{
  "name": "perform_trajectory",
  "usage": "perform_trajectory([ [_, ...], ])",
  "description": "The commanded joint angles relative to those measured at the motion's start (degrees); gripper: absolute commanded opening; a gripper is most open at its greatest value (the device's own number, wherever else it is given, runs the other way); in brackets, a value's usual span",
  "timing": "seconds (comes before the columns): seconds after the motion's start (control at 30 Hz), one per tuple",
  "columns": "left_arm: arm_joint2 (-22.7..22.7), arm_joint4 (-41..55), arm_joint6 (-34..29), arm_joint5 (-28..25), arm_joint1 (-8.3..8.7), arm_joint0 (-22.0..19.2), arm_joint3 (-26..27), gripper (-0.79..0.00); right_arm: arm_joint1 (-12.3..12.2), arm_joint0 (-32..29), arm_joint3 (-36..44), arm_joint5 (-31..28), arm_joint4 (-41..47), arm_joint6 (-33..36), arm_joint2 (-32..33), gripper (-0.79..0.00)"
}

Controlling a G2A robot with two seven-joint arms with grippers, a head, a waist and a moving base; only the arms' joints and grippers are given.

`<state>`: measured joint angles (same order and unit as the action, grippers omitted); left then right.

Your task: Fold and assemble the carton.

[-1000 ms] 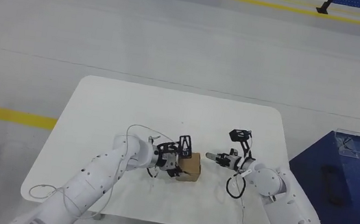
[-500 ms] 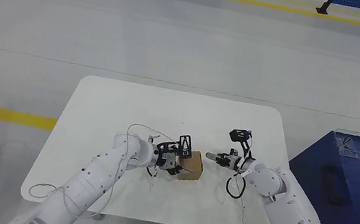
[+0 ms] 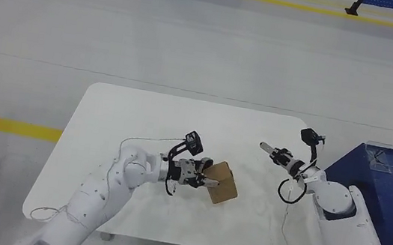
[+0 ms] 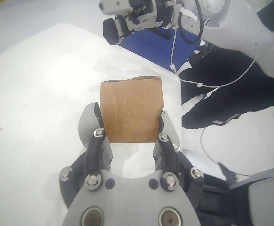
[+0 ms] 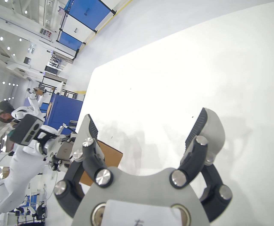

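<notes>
Pinching the carton [image 4: 130,107] from both sides, the left gripper [image 4: 130,119] has its two fingers pressed against the box's opposite side edges, with the near end of the box between them. The carton is brown cardboard. The face toward the wrist camera is creased, with a crack line across it, and the far edge is uneven. In the top view the carton [image 3: 223,183] is over the near-middle part of the white table [image 3: 105,125], turned cornerwise to the table edges, with the left gripper [image 3: 206,178] at its left side. Can't tell whether the box rests on the tabletop or is held just off it.

The right gripper [image 5: 147,122] is spread wide, ribbed pads facing each other with bare tabletop between them, touching nothing. The top view puts the right gripper [image 3: 264,146] over the right part of the table, well apart from the carton. The right wrist view catches the carton [image 5: 111,156] partly behind one finger.

Writing: the carton's visible faces are plain brown. A white label [image 5: 139,214] on the right wrist plate carries a dark mark, cut by the frame edge and unreadable. Blue panels [image 5: 92,8] in the room behind have print too small to read. A blue bin [image 3: 392,180] stands just beside the table's right edge.
</notes>
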<state>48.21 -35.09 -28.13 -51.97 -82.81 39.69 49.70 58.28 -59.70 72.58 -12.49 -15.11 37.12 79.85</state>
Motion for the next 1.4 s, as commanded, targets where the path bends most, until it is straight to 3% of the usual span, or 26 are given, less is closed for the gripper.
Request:
perform_trajectory([
  [0.0, -1.2, 12.6, -11.2, 3.2, -0.60, -1.8, -2.2, -0.785, -0.1, -0.3, 0.1, -0.1, 0.4, 0.5, 0.6, 0.000],
  [0.13, -3.3, 20.6, -20.9, 8.7, -1.84, -4.4, -6.0, -0.785, -0.1, -1.0, 0.1, -0.5, 1.1, 1.3, 0.3, 0.000],
  [0.3, -6.2, 18.6, -21.3, 12.5, -3.36, -7.6, -11.7, -0.785, 0.0, -1.8, -0.1, -1.0, 0.3, 0.9, -0.6, 0.000],
  [0.33, -6.8, 17.0, -20.2, 13.6, -3.62, -8.1, -12.7, -0.502, 0.0, -1.9, -0.2, -1.0, 0.3, 0.9, -0.7, 0.000],
  [0.37, -7.2, 16.0, -18.9, 14.3, -3.88, -8.4, -13.5, -0.111, 0.0, -1.9, -0.3, -1.1, 0.3, 1.0, -0.7, 0.000],
  [0.4, -7.3, 15.8, -17.5, 14.6, -4.11, -8.6, -14.3, 0.000, 0.0, -1.9, -0.5, -1.0, 0.5, 1.1, -0.7, 0.000],
  [0.63, -7.0, 8.2, -5.8, 16.8, -3.92, -10.6, -15.9, 0.000, 0.0, -1.9, -1.3, -0.9, -0.2, 1.8, -1.4, 0.000],
  [0.73, -6.2, 2.4, 2.8, 17.9, -2.95, -9.8, -11.3, 0.000, 0.1, -1.9, -1.3, -0.9, -0.4, 1.9, -1.5, 0.000],
  [0.8, -6.0, -2.9, 8.8, 16.6, -2.06, -7.5, -4.4, 0.000, 0.1, -2.0, -1.1, -0.9, -0.4, 2.0, -1.6, 0.000],
  [0.83, -5.9, -6.2, 11.1, 16.4, -1.51, -6.0, -0.5, -0.234, 0.1, -2.0, -1.0, -0.8, -0.3, 2.2, -1.7, 0.000],
  [0.87, -6.0, -10.5, 12.8, 17.2, -0.93, -4.5, 3.5, -0.573, 0.1, -2.0, -0.9, -0.7, -0.2, 2.3, -1.7, 0.000],
  [0.9, -6.2, -15.0, 14.2, 18.7, -0.39, -2.7, 7.8, -0.773, 0.1, -1.9, -0.8, -0.6, -0.1, 2.2, -1.9, 0.000],
  [0.97, -6.8, -22.7, 16.0, 20.9, 0.57, 1.2, 15.3, -0.785, 0.2, -1.8, -0.7, -0.5, -0.2, 2.3, -2.2, 0.000],
  [1.07, -7.4, -29.6, 15.0, 23.1, 1.46, 5.0, 20.8, -0.785, 0.3, -1.7, -0.7, -0.4, -0.3, 2.3, -2.7, 0.000],
  [1.37, -7.6, -30.3, 11.9, 24.8, 1.18, 6.6, 20.5, -0.785, 0.3, -1.4, -1.0, 0.2, -0.6, 3.3, -3.3, 0.000],
])
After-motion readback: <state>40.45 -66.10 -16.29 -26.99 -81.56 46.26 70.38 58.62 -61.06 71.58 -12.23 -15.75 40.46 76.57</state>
